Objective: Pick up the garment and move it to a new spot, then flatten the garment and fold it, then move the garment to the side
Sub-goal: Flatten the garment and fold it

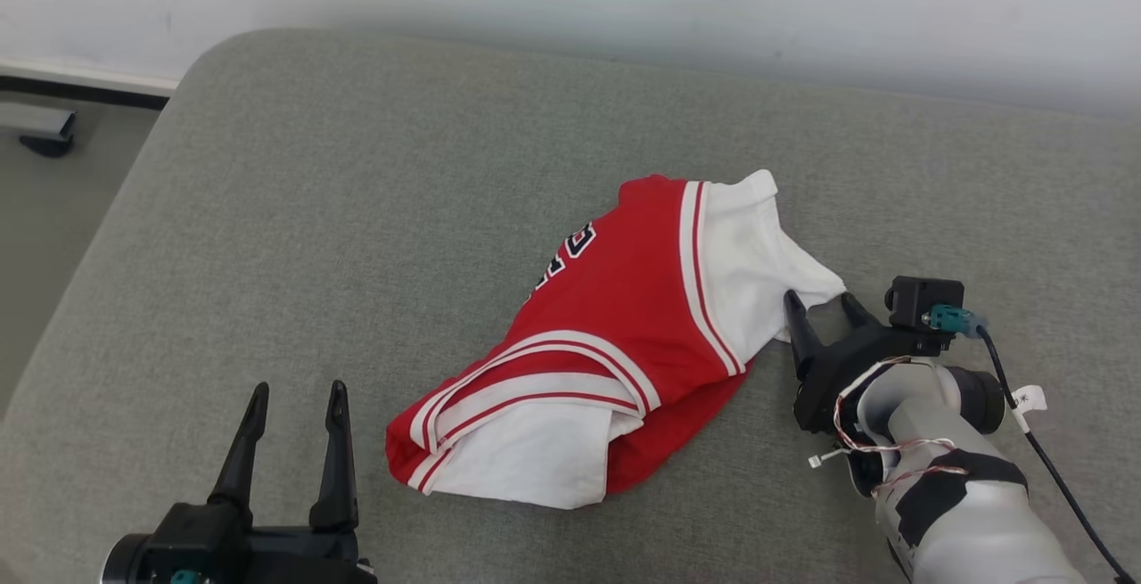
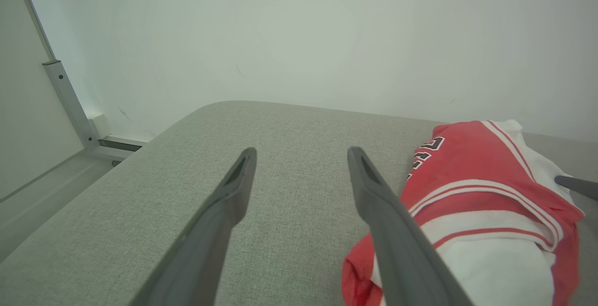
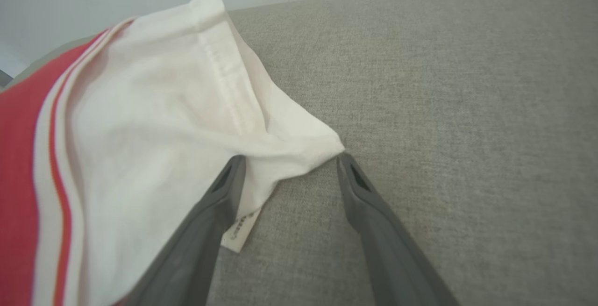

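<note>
We see the garment (image 1: 615, 334), a red and white jersey, lying crumpled a little right of the middle of the grey cushion (image 1: 357, 209). In the head view its long axis runs from about 8 o'clock to 2 o'clock. One white corner (image 1: 816, 285) sticks out from the heap toward 3 o'clock, and in our judgement the coming move depends on this corner. The right gripper (image 1: 817, 300) is exactly there: its fingers (image 3: 217, 201) stand apart, one on each side of the corner tip, and they are not closed on the cloth. In the right wrist view the corner lies at 12 o'clock from them, just between the tips. The left gripper (image 1: 299, 388) is well apart from the garment, which lies at about 3 o'clock from it in the head view. Its fingers are also spread and hold nothing. So the right arm is clearly the nearer one, and we think it needs only to close to take the cloth.
</note>
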